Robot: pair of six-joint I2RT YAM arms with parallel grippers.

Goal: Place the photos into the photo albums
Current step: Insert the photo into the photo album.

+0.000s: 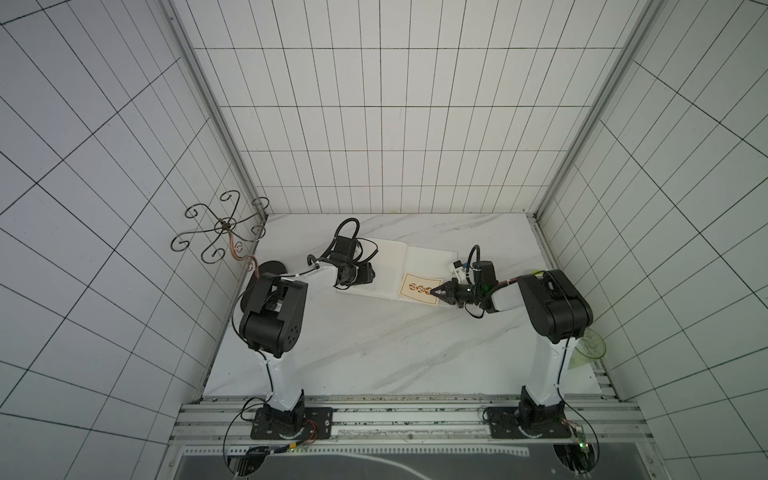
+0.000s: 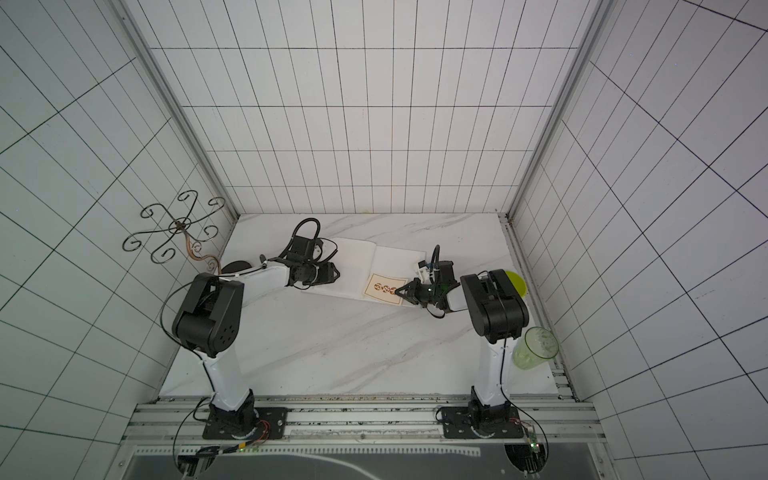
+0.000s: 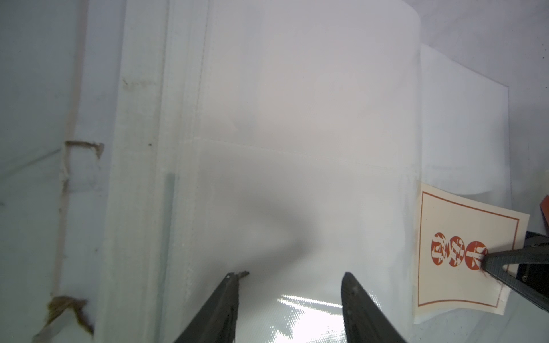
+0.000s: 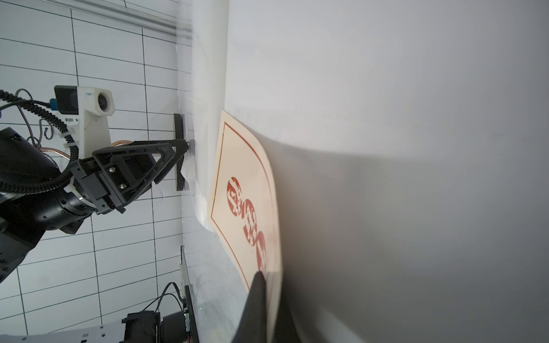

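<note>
Twelve o'clock on the table (image 1: 374,340): photo album (image 1: 419,257) lies open | cream photo (image 1: 417,286) at the seven-o'clock corner of its three-o'clock page | looks light, thin, bendy; best pinched at an edge | right fingers (image 4: 255,308) clamped on its three-o'clock edge | left fingers (image 3: 225,303) half spread, empty, tips at the nine-o'clock page's clear sleeve (image 3: 297,193)

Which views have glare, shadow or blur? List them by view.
Left wrist view: glare on the album by the left gripper, soft shadow nearby. Right wrist view: right gripper blurred close-up, pinching the cream card; broad shadow across the album.
</note>
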